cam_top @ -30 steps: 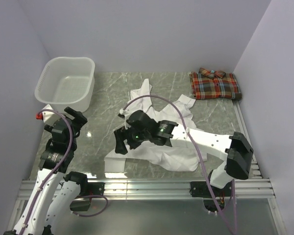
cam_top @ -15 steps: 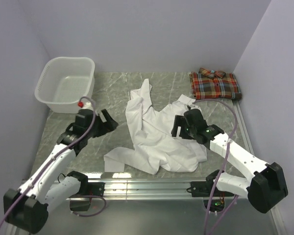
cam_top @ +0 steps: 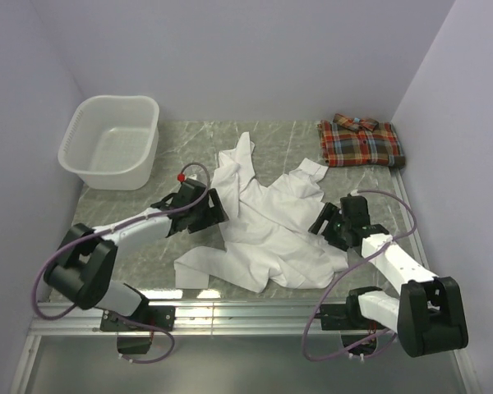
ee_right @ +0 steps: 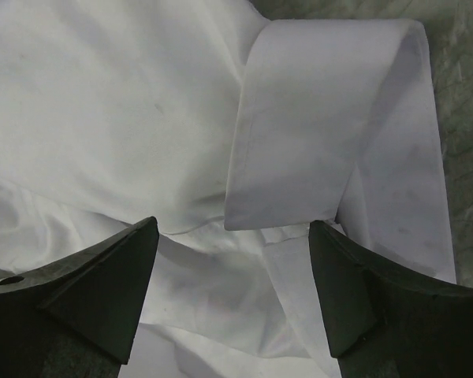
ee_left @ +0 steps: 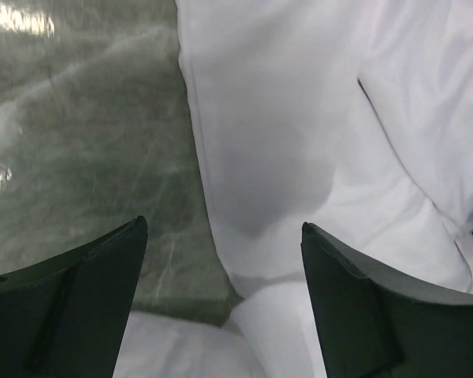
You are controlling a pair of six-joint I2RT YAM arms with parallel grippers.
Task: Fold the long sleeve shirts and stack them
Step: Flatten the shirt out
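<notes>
The white shirt [cam_top: 271, 234] lies rumpled and unfolded in the middle of the bench [cam_top: 172, 156]. Its body runs on a slant from the near left toward the far right. One sleeve [cam_top: 242, 152] points away toward the far wall.

My left jaws stand wide apart and grip nothing. They are at the shirt's left edge. In my left wrist view that edge of the white shirt [ee_left: 299, 118] runs between the two fingers, with cloth on the right and bare bench [ee_left: 79, 118] on the left.

My right jaws are also spread and empty. They hang over the shirt's right side. In my right wrist view the white shirt [ee_right: 102, 102] fills the gap, and a doubled-over strip [ee_right: 323, 118] lies nearer the right finger. I cannot tell whether either pair touches the cloth.

The plaid shirt [cam_top: 361, 145] sits folded in the far right corner, well apart from both jaws. Its long side runs left to right and its collar faces the far wall. The laundry basket [cam_top: 108, 177] stands at the far left.
</notes>
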